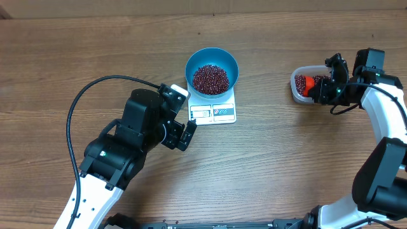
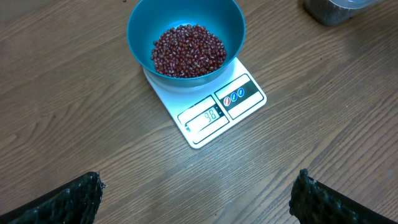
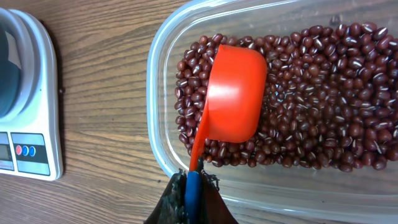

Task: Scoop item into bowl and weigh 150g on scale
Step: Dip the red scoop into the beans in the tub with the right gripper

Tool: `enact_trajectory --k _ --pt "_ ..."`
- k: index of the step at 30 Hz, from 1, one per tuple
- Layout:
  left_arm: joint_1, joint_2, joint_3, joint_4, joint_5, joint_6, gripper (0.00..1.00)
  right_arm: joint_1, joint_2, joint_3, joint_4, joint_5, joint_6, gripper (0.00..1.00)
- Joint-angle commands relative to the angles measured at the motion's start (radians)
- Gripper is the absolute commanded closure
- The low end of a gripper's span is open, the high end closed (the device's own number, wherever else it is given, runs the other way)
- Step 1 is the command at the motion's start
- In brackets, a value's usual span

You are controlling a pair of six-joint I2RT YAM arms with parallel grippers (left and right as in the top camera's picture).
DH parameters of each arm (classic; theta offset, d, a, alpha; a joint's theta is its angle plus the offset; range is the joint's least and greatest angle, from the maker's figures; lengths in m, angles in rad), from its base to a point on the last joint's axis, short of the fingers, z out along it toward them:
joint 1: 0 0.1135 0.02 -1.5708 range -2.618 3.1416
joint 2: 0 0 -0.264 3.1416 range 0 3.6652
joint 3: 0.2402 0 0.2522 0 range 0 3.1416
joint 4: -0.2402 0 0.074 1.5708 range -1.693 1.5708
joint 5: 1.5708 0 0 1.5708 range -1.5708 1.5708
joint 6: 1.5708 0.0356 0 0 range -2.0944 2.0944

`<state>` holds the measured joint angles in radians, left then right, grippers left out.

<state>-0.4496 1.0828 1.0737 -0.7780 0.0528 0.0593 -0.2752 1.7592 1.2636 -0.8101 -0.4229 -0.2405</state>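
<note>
Beans (image 1: 210, 78) heap in the blue bowl (image 1: 189, 69) sitting on the scale (image 1: 213, 113); more fill the clear tub (image 3: 158, 93), where the right gripper (image 3: 191, 186) pinches the orange scoop (image 3: 235, 93) by its handle. Left gripper (image 2: 199, 186) hovers nearby, jaws wide apart

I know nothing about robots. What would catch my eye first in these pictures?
A bright blue bowl holding a heap of dark red beans sits on a small white scale near the middle of the wooden table. Over on the right side, the right end effector grips an orange-red scoop by its handle, its cup lying on the same beans in a clear tub.
</note>
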Motion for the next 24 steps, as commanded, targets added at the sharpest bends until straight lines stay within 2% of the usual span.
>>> enact_trajectory --k 1,10,24 --pt "0.004 -0.011 0.008 0.003 0.011 0.016 0.00 -0.027 0.041 -0.002 0.005 -0.051 0.031 0.96" --pt "0.004 -0.011 0.008 0.003 0.011 0.016 0.00 -0.108 0.053 -0.003 0.011 -0.112 0.065 0.96" --pt "0.004 -0.011 0.008 0.003 0.011 0.016 0.00 -0.113 0.054 -0.063 0.089 -0.134 0.093 0.96"
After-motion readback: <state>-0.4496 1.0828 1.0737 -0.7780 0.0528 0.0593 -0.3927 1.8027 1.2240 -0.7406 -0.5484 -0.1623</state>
